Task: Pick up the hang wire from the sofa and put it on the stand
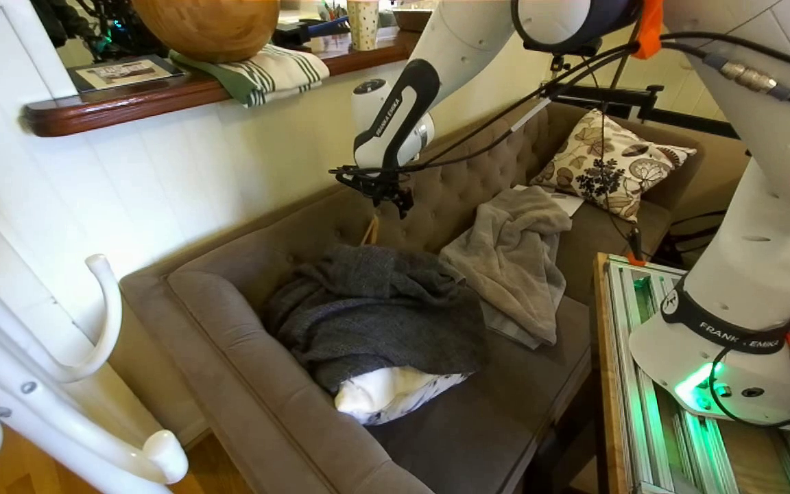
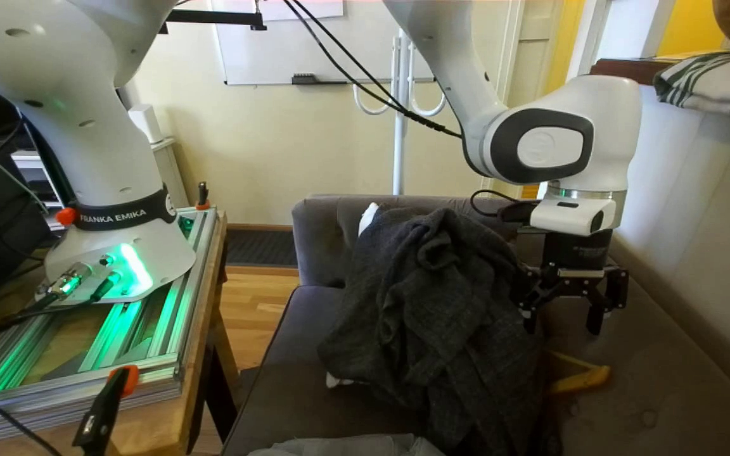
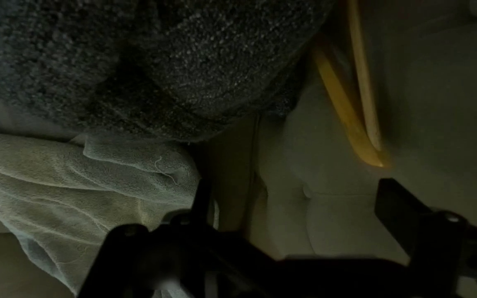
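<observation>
Triangular light-tan clothes hanger of slender bars (image 2: pixel 583 380): located on the grey-brown, button-tufted fabric sofa (image 1: pixel 230 336), one corner exposed near the tufted back, the remainder hidden under a charcoal-grey textured cloth (image 2: pixel 441 329). Black two-finger gripper (image 2: pixel 563 325): positioned above the exposed corner in both exterior views, fingers spread wide, nothing gripped; no contact with the hanger is shown. Relation of the two: in the wrist view the corner is placed ahead of the gap and off its centre, nearer the fingertip at that view's right side, with bare upholstery seen between. Long axis: the two visible bars are joined at the corner, which is directed out of the cloth toward the gripper; in the wrist view they are laid roughly across the line joining the fingertips. Touch with the sofa back cannot be told. Move required, by judgement: the gripper is to be lowered and shifted sideways until the corner is centred between the fingers; the wrist's present turn seems usable, since the bars would be crossed by the closing direction. White rack of thick rounded tubes with curved hooks (image 1: pixel 52 412): located past the sofa's arm, well apart, not yet called for.
</observation>
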`<control>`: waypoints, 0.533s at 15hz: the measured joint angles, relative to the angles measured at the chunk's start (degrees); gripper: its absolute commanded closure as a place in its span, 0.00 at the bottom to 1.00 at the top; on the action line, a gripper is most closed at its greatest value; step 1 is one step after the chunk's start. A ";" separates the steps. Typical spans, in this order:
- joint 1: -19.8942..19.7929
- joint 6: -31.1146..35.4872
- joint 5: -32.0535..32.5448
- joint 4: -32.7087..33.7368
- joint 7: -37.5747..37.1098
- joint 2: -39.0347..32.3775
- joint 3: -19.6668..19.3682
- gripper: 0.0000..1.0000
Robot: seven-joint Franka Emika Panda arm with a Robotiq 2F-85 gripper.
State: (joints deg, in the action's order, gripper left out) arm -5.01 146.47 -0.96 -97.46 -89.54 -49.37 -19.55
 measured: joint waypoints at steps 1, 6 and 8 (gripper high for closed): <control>0.12 -0.05 0.00 1.04 -0.38 -1.12 -0.14 0.00; 0.07 -0.48 0.00 2.44 -0.49 -2.10 -0.33 0.00; -0.19 -1.64 0.00 3.39 -0.49 -2.80 -0.10 0.00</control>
State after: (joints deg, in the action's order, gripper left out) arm -5.21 144.83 -0.97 -94.07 -90.03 -52.17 -19.65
